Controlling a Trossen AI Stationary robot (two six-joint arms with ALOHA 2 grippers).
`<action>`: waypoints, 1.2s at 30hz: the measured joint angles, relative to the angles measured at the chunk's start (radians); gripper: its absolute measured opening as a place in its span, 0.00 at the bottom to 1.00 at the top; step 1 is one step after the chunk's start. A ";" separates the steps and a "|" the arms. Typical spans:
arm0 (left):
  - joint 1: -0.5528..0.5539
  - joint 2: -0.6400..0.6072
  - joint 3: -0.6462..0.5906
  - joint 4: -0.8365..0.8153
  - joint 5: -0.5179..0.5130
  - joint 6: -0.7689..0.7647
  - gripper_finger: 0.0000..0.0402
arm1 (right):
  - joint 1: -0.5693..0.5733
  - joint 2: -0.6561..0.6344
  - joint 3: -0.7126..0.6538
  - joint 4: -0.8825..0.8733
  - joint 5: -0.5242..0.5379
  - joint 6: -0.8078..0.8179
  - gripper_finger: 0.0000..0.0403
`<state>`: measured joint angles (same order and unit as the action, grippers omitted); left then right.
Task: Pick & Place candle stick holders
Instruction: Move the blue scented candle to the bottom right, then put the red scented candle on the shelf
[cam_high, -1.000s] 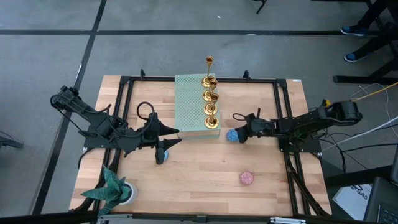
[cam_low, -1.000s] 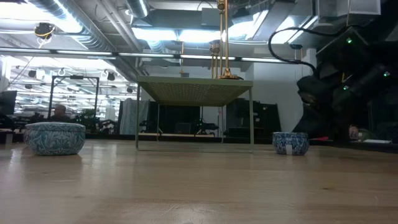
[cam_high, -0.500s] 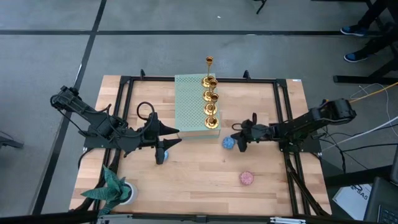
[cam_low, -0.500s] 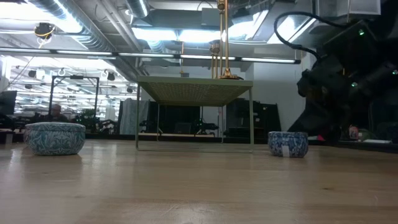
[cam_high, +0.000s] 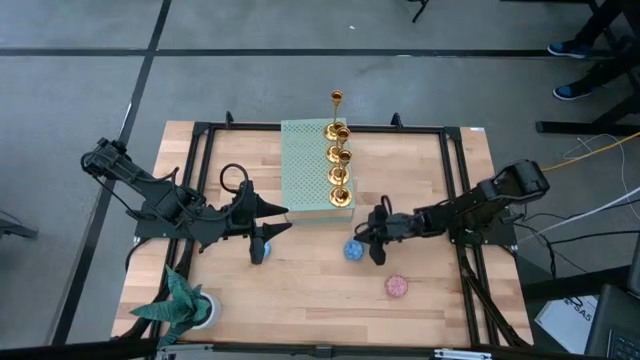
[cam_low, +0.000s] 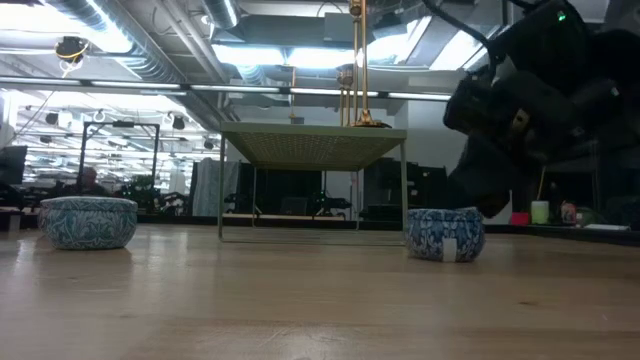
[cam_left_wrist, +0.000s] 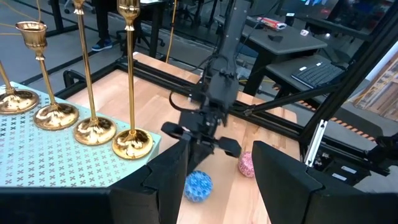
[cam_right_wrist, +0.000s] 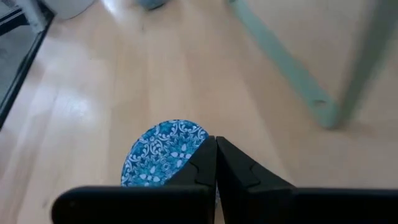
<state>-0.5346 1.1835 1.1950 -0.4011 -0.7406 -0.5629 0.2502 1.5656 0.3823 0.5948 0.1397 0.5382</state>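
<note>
Several gold candle stick holders (cam_high: 340, 165) stand in a row by their round bases on the top of a pale green perforated stand (cam_high: 308, 170), along its right edge; the left wrist view shows their bases (cam_left_wrist: 132, 143) and thin stems. My right gripper (cam_high: 372, 243) is shut, low over the table, against a blue patterned disc (cam_high: 354, 250) just near of the stand's near right corner. My left gripper (cam_high: 283, 219) hangs open by the stand's near left corner with nothing between its fingers (cam_left_wrist: 168, 180). My right gripper's shut fingertips (cam_right_wrist: 205, 163) lie against the blue disc's rim (cam_right_wrist: 198, 144) on the side toward the stand. The fingers come from the right, slanting down. The disc sits flat on the table (cam_right_wrist: 124, 93).
A second blue disc (cam_high: 258, 250) lies under my left arm and shows in the low view (cam_low: 88, 221). A pink disc (cam_high: 397, 287) lies near the front right. A green plant in a pot (cam_high: 185, 305) stands at the front left corner. A black frame (cam_high: 455, 180) rims the table.
My right gripper, staying shut, has swung toward the table's near edge and left, rolling as it went. The blue disc has slid along the table with it, from beside the stand's right side to a spot near of the stand's corner. The left arm kept still.
</note>
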 joint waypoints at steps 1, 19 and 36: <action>0.000 0.000 0.000 0.000 0.000 0.000 0.44 | 0.010 0.011 0.011 0.000 0.002 0.000 0.02; 0.000 0.000 0.000 0.000 0.001 -0.001 0.44 | 0.218 0.059 0.127 -0.003 0.010 0.034 0.02; 0.000 0.000 0.000 -0.068 0.320 -0.001 0.44 | 0.253 -0.268 0.157 -0.209 -0.245 0.038 0.02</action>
<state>-0.5348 1.1835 1.1950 -0.4691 -0.4203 -0.5640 0.5030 1.2975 0.5392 0.3853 -0.1057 0.5765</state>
